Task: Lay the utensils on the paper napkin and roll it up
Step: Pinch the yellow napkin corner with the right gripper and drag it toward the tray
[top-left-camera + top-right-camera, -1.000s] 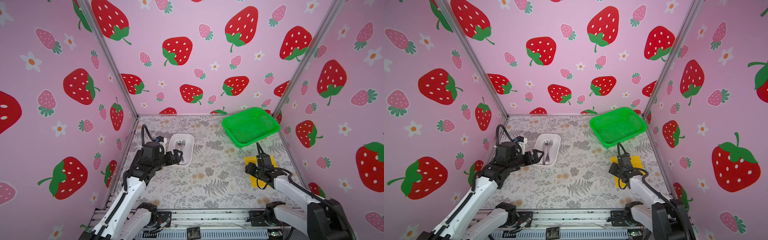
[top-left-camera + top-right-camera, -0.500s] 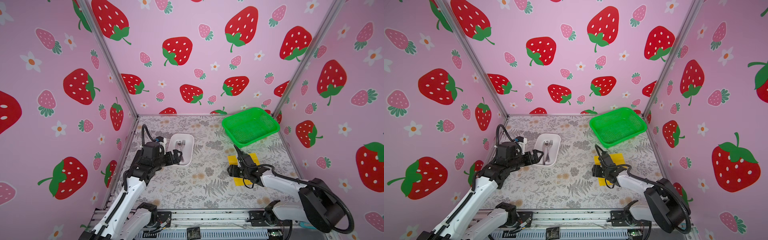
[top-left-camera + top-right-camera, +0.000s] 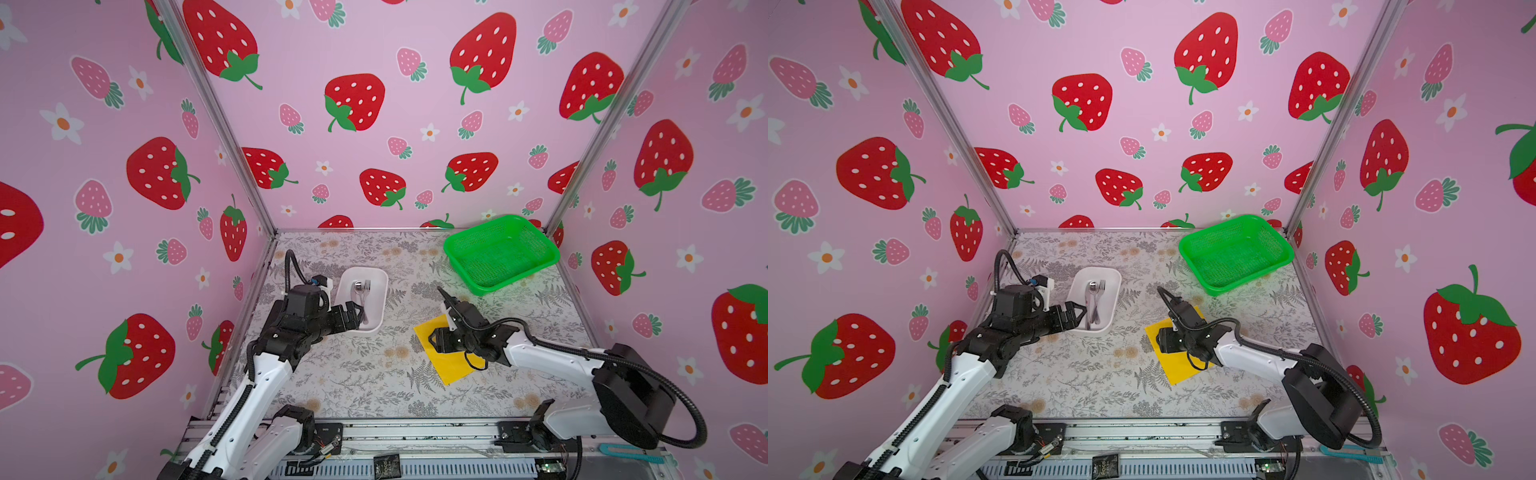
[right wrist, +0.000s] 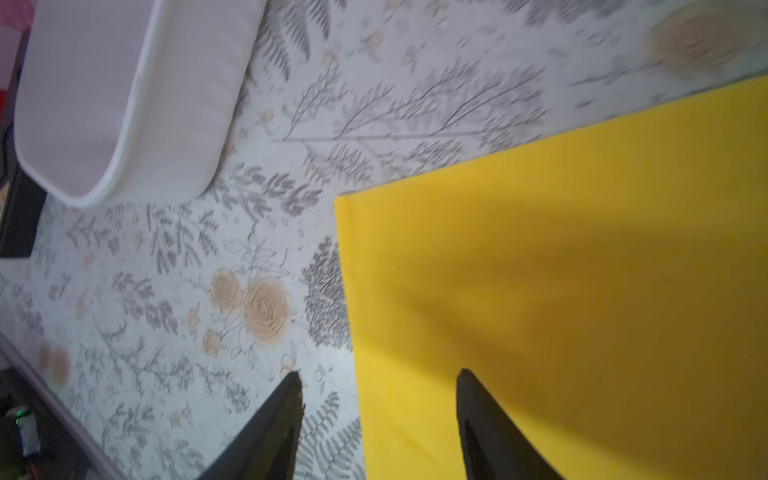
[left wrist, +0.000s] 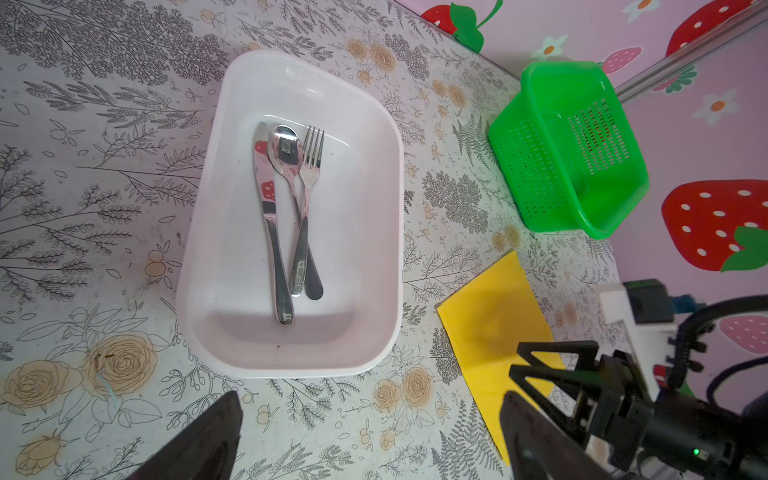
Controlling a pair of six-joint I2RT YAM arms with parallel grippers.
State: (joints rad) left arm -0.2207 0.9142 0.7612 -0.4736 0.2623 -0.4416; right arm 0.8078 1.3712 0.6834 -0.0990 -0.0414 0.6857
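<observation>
Strawberry-print walls enclose a floral worktop (image 3: 353,374). At its far right sits a green basket (image 3: 498,253). Nearer, the yellow paper napkin (image 3: 451,368) lies flat, with the right pincer (image 4: 380,372) spread astride its edge. The utensils (image 5: 267,208) lie together in a white tray (image 3: 374,303), the left pincer (image 3: 360,311) spread wide at its near end.

The thin bright yellow square paper napkin (image 3: 449,365) has slid away from the pink strawberry-printed right wall (image 3: 665,291) and now lies nearer the middle of the floral table (image 3: 365,374), closer to the white plastic tray (image 3: 376,299). The right gripper (image 3: 432,338) has travelled with it, its arm now stretched sideways across the table.
</observation>
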